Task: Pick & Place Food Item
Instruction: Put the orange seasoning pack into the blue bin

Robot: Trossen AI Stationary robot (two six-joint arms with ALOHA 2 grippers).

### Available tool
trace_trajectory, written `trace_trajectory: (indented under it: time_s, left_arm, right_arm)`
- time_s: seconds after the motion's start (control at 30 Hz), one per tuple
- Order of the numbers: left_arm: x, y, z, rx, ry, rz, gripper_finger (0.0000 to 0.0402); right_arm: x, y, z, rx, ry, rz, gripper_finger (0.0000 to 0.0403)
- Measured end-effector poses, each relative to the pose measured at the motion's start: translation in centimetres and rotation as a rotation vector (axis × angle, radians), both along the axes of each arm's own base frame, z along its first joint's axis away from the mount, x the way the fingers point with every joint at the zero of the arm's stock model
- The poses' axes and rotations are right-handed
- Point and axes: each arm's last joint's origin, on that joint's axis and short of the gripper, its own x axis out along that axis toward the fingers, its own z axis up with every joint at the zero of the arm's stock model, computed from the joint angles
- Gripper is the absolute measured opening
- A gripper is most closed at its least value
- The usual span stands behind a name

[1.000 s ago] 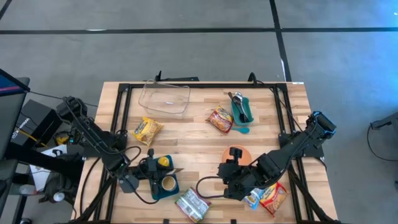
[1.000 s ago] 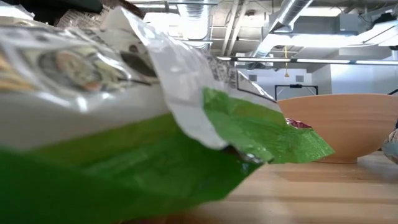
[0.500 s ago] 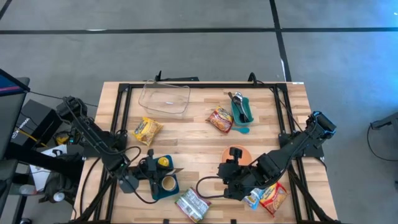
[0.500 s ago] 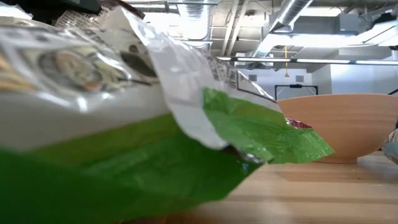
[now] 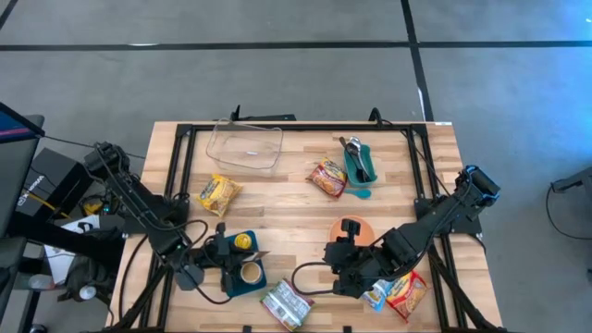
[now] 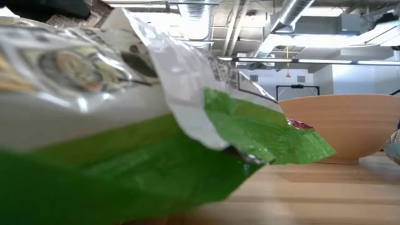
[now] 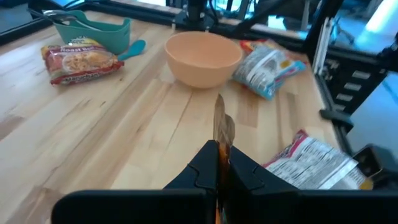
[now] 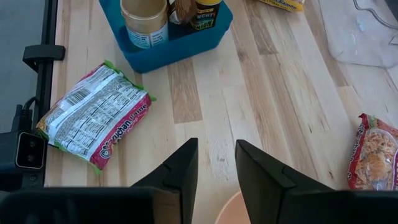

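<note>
Left fingers pinch a thin brown packet above the counter.
Right fingers stand slightly apart, empty, over the orange bowl; blue bin sits beside the left gripper.

clear tray — back left | teal cutlery holder — back right

Five food packets on the wooden table: a yellow one, a red one, a green-edged one, a pale blue one and a red-and-yellow one. One clear tray, one peach bowl, one teal holder with utensils. One blue bin with two jars, visible in the right wrist view.
</note>
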Motion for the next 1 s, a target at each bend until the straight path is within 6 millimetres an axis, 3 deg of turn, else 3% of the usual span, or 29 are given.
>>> trace_trajectory:
  time_s: [0.53, 1.0]
  left_arm:
    - [-0.1, 0.1, -0.3, 0.080, 0.052, -0.062, 0.0000]
    - [-0.8, 1.0, -2.7, 0.045, 0.066, -0.072, 0.0000]
  right_arm:
    - [0.0, 0.0, 0.0, -0.005, 0.002, 0.006, 0.0101]
    - [0.1, -0.1, 0.0, -0.007, 0.002, 0.006, 0.0101]
